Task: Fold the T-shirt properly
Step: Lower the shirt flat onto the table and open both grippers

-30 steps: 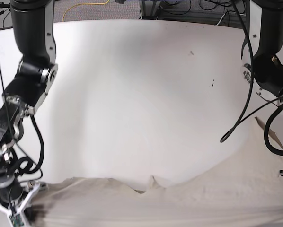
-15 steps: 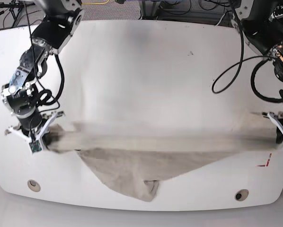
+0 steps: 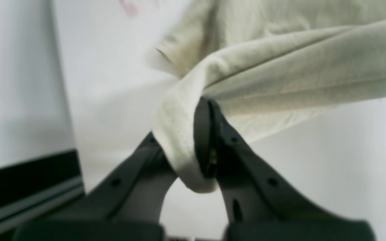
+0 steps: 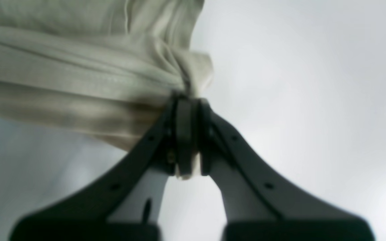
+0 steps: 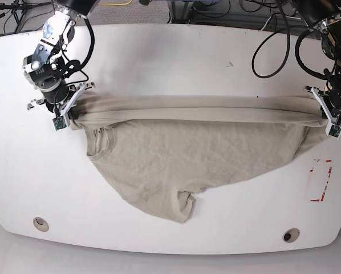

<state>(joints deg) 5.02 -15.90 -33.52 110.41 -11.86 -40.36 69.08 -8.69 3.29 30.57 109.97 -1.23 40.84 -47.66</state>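
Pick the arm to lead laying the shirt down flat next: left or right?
Neither clearly; likely both together. The left gripper and right gripper are each shut on an end of the T-shirt, stretched taut between them, its lower part trailing on the table.

The T-shirt (image 5: 176,165) is soft, matt beige cloth, finely woven and creased. The fingers (image 3: 243,160) pinching it look like smooth, dull black plastic. The table (image 5: 176,68) has a smooth white top with a faint sheen
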